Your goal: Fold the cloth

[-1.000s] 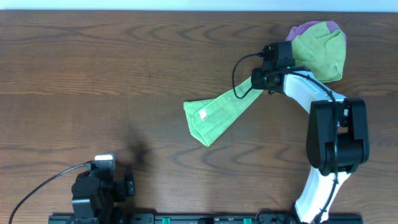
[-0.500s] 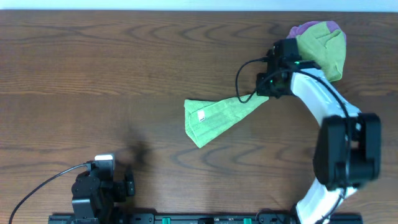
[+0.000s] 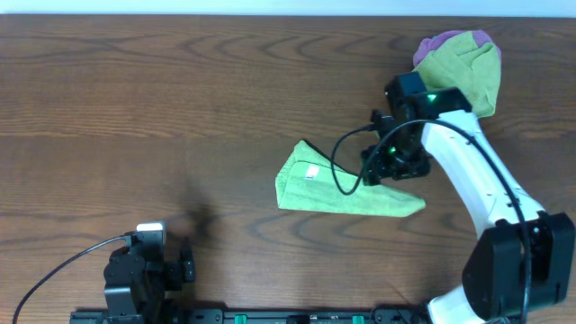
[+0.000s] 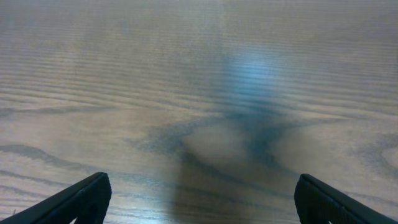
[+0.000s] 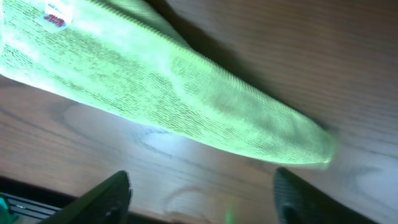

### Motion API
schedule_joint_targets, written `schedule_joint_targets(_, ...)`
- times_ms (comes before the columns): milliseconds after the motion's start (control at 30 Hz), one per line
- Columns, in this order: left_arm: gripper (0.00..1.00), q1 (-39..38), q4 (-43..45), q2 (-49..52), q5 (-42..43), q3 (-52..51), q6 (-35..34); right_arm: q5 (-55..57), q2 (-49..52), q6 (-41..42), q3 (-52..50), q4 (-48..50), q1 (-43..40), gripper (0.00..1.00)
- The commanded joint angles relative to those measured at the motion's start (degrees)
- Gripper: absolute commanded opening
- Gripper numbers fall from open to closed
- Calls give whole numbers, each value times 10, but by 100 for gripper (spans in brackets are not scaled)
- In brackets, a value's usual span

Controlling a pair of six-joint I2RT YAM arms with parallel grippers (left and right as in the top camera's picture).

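The cloth [image 3: 333, 196] lies flat on the counter [image 3: 135, 99], right of centre, folded into a long wedge that tapers toward the right. Its white tag [image 3: 312, 173] sits near the wide left end. The right arm [image 3: 463, 157] hangs over the cloth, jaws spread and gripping nothing. A green-and-purple heap [image 3: 459, 63] sits at the far right edge. The left arm [image 3: 144, 270] is at the near edge, jaws spread.

White right arm [image 3: 468, 166], black pincer [image 5: 200, 198], black cable [image 3: 335, 166].

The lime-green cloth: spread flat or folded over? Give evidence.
Folded over, loosely: the cloth lies as a narrow tapering wedge, not a square, its white tag on top at the wide end.
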Motion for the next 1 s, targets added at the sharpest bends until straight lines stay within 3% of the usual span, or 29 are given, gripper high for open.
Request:
schedule_joint_targets(0, 95, -3, 4, -4, -13, -10, 13, 6, -5, -13, -5, 23, 5, 81)
schedule_joint_targets(200, 95, -3, 20, -4, -3, -10, 12, 26, 5, -26, -35, 102, -31, 79)
schedule_joint_targets(400, 95, -3, 54, -4, 59, -10, 12, -95, 34, -125, -58, 183, -45, 71)
schedule_joint_targets(733, 95, -3, 56, -4, 68, -10, 12, -135, 105, -133, -58, 314, 60, 73)
schedule_joint_targets(967, 96, -3, 53, -4, 68, -10, 12, -131, 124, -133, -58, 354, 122, 73)
